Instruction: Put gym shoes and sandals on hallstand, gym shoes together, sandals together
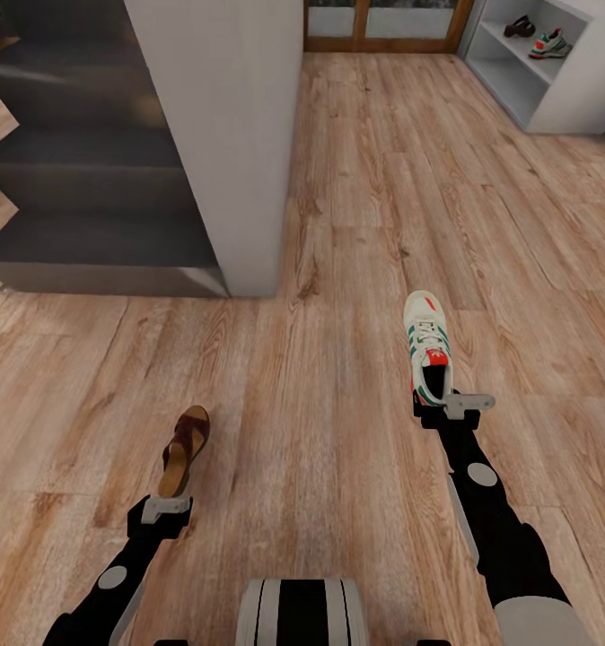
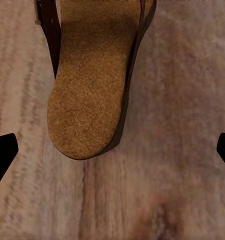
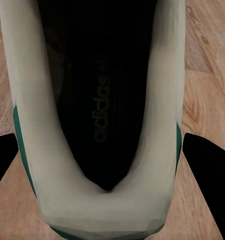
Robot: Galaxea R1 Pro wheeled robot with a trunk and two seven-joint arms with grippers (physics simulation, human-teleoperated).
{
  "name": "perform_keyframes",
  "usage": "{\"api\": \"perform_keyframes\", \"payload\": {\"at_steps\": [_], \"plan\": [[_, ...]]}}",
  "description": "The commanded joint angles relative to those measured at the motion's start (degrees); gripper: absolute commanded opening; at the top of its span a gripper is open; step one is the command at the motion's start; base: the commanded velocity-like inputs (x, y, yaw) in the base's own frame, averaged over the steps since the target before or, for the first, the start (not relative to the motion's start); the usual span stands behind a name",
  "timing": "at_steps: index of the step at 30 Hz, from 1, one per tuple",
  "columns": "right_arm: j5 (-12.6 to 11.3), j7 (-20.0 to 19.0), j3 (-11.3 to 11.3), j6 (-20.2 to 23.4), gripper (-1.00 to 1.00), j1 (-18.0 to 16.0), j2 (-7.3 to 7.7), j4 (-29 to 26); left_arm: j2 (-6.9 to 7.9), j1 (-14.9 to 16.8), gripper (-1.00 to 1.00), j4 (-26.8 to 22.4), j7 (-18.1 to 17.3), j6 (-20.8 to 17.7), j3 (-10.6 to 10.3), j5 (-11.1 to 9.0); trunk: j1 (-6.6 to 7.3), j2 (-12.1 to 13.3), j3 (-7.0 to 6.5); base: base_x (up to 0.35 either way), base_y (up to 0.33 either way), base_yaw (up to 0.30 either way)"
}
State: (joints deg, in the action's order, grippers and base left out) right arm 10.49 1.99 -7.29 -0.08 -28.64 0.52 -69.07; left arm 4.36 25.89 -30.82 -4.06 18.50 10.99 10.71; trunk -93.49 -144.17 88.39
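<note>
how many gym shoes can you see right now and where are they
2. One gym shoe is at the right claw, held by its heel over the floor. The other sneaker sits on the hallstand shelf, far right, beside a sandal.

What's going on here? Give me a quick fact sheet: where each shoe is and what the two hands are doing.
left gripper: at heel of sandal, grip unclear
right gripper: at heel of gym shoe, grip unclear
floor: wood planks
shoe rack: far right, white
on rack shelf: second sandal beside second gym shoe
</note>
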Motion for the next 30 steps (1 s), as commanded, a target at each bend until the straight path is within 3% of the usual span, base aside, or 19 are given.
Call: {"api": "perform_keyframes", "payload": {"at_steps": [1, 30], "plan": [[0.59, 0.20, 0.02, -0.01, -1.00, -0.02, 0.01, 0.00, -0.06, 0.05, 1.00, -0.01, -0.42, 0.22, 0.48, 0.51, 0.01, -0.01, 0.03, 0.000, 0.000, 0.000], [0.60, 0.20, 0.01, -0.01, -1.00, -0.02, 0.01, -0.04, -0.27, 0.15, 1.00, -0.43, -0.40, 0.22, 0.46, 0.75, 0.01, -0.01, 0.03, 0.057, 0.025, 0.000]]}}
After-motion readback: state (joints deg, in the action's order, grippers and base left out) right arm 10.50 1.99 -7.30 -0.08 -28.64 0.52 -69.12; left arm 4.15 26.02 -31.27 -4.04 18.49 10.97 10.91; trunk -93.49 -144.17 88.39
